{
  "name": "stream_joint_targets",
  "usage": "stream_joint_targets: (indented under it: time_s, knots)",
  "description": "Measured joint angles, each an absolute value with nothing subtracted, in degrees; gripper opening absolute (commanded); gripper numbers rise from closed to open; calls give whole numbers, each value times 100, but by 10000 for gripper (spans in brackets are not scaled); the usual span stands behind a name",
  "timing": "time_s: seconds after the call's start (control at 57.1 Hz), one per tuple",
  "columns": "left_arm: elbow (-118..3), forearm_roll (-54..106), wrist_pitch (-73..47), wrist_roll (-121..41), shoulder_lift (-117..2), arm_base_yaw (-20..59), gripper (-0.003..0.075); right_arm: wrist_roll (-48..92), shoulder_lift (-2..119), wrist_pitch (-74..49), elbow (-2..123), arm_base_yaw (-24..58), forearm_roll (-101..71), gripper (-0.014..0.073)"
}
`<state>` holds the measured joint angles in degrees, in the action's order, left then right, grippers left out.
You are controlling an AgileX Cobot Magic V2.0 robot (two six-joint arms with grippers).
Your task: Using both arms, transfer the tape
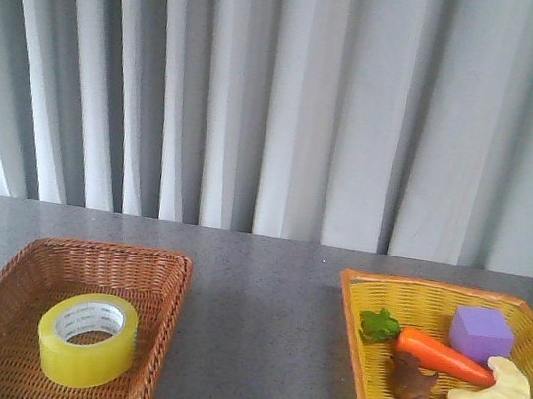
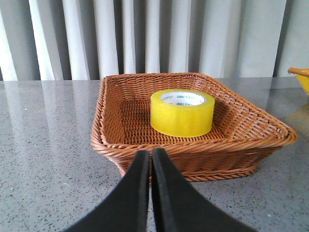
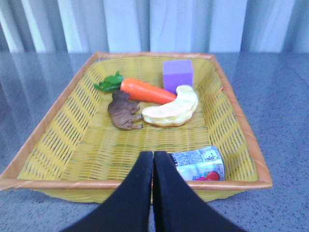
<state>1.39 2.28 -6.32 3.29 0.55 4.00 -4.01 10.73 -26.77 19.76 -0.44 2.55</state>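
Both pincers sit pressed together, neither holding anything, with the tape waiting in the brown basket.

Nearest the wrist cameras, the left gripper (image 2: 150,157) and right gripper (image 3: 153,159) each show fingers pressed together with nothing between them. The tape (image 1: 88,338) lies flat, core upward, inside the brown wicker basket (image 1: 168,275), well apart from the yellow basket (image 1: 354,316) holding the carrot (image 1: 443,356), purple block (image 1: 482,333) and crescent toy (image 1: 492,395). It looks stiff and fairly light, though its glossy outer face may be slippery (the white core should give firmer purchase). I'd pinch across the wall, one finger inside the core, one outside.
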Motion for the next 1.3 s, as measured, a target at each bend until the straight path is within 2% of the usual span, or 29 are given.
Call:
stream_joint_targets:
  time_s: [0.193, 0.543, 1.296]
  knots:
    - [139, 228, -632, 329, 55, 400, -7, -401, 252, -2147, 1042, -93, 230, -7]
    - [139, 228, -632, 329, 55, 400, -7, -401, -12, -550, -130, -170, 77, -4]
    - [139, 228, -632, 329, 55, 400, -7, -379, -74, -472, -151, -403, 189, -4]
